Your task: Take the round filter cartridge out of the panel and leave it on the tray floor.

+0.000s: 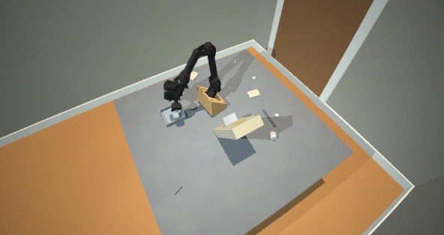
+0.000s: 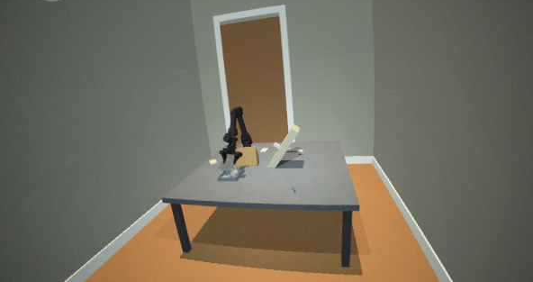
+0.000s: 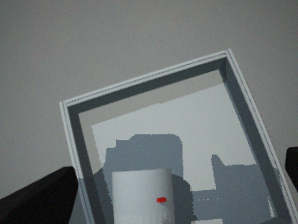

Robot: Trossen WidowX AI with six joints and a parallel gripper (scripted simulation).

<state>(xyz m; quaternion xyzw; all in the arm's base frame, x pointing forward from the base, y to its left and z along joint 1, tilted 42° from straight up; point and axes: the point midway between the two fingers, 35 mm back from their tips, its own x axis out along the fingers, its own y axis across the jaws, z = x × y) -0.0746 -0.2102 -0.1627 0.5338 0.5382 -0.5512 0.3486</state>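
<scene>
The white round cartridge (image 1: 175,115) (image 2: 234,173) (image 3: 142,197) lies on its side inside the tray (image 2: 228,178) (image 3: 145,76), with a small red mark on it; its near end is cut off in the wrist view. My gripper (image 2: 230,162) (image 3: 180,168) is open above the tray, its fingers wide apart on either side of the cartridge with nothing between them. The cream service panel (image 1: 249,128) (image 2: 284,148) stands tilted on the table; its face is mostly hidden.
A tan wedge-shaped block (image 1: 210,103) (image 2: 248,157) is at the arm's base. A white plate (image 1: 230,119) is at the panel. A dark rod (image 1: 269,118) and a white cylinder (image 1: 273,136) lie beyond the panel. A thin dark piece (image 1: 178,190) lies near the front.
</scene>
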